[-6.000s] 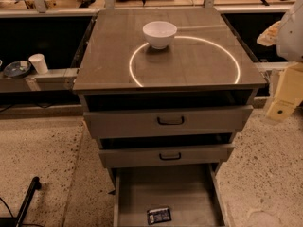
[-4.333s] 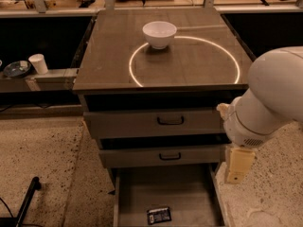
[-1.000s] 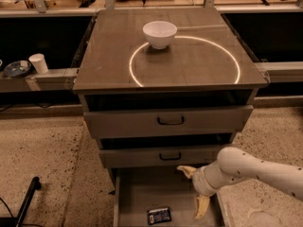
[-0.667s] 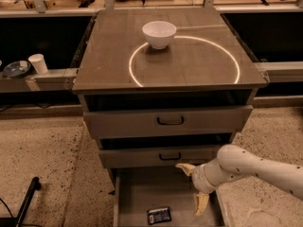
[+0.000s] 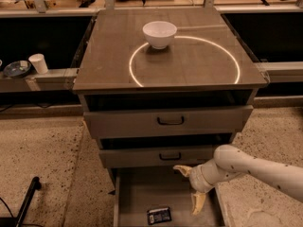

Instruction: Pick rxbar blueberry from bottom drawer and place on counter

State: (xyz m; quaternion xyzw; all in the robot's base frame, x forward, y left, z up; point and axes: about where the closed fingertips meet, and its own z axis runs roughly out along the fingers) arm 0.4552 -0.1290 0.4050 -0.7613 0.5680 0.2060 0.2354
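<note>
the cream-coloured two-finger gripper (image 5: 186, 191) is being held low over the bottom drawer (image 5: 137, 193) — the lowest grey-brown wooden tray of the cabinet, standing open with its plain floor showing. its two pale fingers (image 5: 198, 203) are being kept spread wide, one pointing up and left toward the drawer front above, the other pointing down at the tray floor, and nothing is being pinched between them. the gripper is being carried by a rounded white arm (image 5: 255, 167) that is reaching in from the right edge of the view.

the small, flat, dark blue-black rxbar blueberry (image 5: 159, 215), with its pale label patch, is lying flat on the drawer floor near the lower edge of the view. it is being left untouched, just beside the downward finger and to its lower left, apart from it.

above the tray, a grey-brown middle drawer (image 5: 142, 157) and a grey-brown top drawer (image 5: 132, 122) are being kept partly open, each with a black handle.

the glossy, dark grey-brown square counter (image 5: 189, 65) is being marked by a thin bright circular light ring (image 5: 129, 64). a round white bowl (image 5: 159, 33) is being borne upright on it, on the ring's upper left arc.

to the left of the cabinet — on a low ledge — a white cup (image 5: 38, 63) and a dark round dish (image 5: 16, 68) are being kept side by side.
</note>
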